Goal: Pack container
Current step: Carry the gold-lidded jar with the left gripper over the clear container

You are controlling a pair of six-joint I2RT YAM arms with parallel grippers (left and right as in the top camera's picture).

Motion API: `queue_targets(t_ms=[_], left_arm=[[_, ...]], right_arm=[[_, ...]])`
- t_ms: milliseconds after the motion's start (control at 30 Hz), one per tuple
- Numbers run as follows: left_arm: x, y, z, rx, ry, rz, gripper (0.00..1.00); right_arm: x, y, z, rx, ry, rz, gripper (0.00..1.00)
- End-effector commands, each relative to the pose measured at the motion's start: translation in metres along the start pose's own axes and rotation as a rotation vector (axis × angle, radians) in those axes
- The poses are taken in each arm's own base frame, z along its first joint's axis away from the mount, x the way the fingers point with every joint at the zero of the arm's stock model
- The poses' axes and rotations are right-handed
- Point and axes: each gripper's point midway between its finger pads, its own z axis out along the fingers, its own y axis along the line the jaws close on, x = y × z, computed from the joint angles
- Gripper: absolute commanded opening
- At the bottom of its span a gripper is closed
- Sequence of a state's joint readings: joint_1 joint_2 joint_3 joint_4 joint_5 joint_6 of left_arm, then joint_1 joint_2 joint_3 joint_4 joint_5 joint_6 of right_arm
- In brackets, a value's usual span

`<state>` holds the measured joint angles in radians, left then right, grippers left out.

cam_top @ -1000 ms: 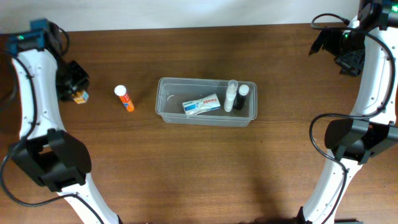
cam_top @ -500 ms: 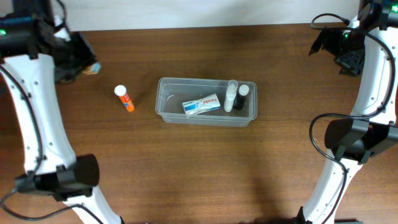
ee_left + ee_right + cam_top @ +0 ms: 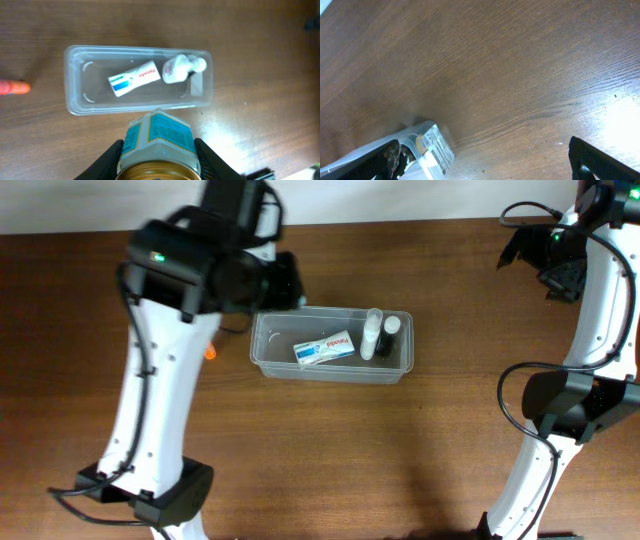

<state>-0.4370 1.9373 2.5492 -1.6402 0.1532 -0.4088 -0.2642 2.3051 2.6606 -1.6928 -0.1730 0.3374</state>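
The container (image 3: 276,348) is a clear tub at mid-table holding a white and blue box (image 3: 325,348), a white bottle (image 3: 371,334) and a dark bottle (image 3: 389,333) with a white cap. My left gripper (image 3: 278,285) hangs over its back left corner. In the left wrist view the left gripper (image 3: 157,161) is shut on a small jar (image 3: 159,136) with a gold lid and a blue label, just outside the container's (image 3: 73,102) near wall. My right gripper (image 3: 545,265) is far right; in its wrist view the right gripper (image 3: 485,165) stands open with nothing in it.
An orange tube (image 3: 14,88) lies on the wood left of the container, mostly hidden under the left arm (image 3: 165,380) in the overhead view. A clear plastic corner with a label (image 3: 427,145) shows beside the right gripper's left finger.
The left arm has swung from the table's far left to the container's back left corner, carrying the jar. The right arm has not moved.
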Motion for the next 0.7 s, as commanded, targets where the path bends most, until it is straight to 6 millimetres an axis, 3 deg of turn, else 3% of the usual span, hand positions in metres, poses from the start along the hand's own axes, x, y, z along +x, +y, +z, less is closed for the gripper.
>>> queue_targets(t_ms=[0, 333, 667], left_arm=[[0.005, -0.017, 0.02, -0.042, 0.013, 0.035, 0.31], [0.024, -0.042, 0.111, -0.074, 0.167, 0.081, 0.31], [0.04, -0.031, 0.172, -0.138, 0.288, 0.053, 0.31]], right_arm=[[0.001, -0.003, -0.003, 0.013, -0.003, 0.002, 0.98], [0.001, -0.003, -0.003, 0.013, -0.003, 0.002, 0.98], [0.001, -0.003, -0.003, 0.013, -0.003, 0.002, 0.98]])
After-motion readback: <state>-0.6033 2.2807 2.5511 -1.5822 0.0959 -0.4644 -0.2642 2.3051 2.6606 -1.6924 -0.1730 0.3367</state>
